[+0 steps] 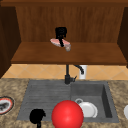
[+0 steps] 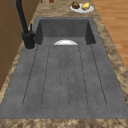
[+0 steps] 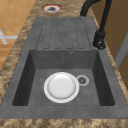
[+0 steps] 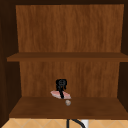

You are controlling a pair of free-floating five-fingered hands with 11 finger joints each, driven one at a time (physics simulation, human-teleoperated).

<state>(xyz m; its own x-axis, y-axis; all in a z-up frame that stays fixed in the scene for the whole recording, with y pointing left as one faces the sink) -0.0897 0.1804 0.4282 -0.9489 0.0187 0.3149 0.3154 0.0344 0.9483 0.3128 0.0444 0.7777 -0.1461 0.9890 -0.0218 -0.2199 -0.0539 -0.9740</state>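
Black right hand point(image 1: 61, 32) hangs at the wall cabinet's bottom shelf point(image 1: 100, 53), fingers curled down onto a pinkish plate point(image 1: 57, 41) held tilted just above the boards; grip detail hard to make out. Greyish lump point(image 1: 68, 48) under the plate, can't ID. Left hand point(image 1: 37, 116) low by the sink point(image 1: 45, 92) front, cut off by frame edge, fingers can't tell. Red ball point(image 1: 67, 114) partly hides the white plate point(image 1: 88, 109) in the basin.

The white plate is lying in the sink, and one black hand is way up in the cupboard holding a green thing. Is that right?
Almost. The white plate does lie in the sink basin, and the right hand is up at the cupboard's bottom shelf. But the thing it holds is pink, not green, as the front view shows. The left hand hangs low before the sink.
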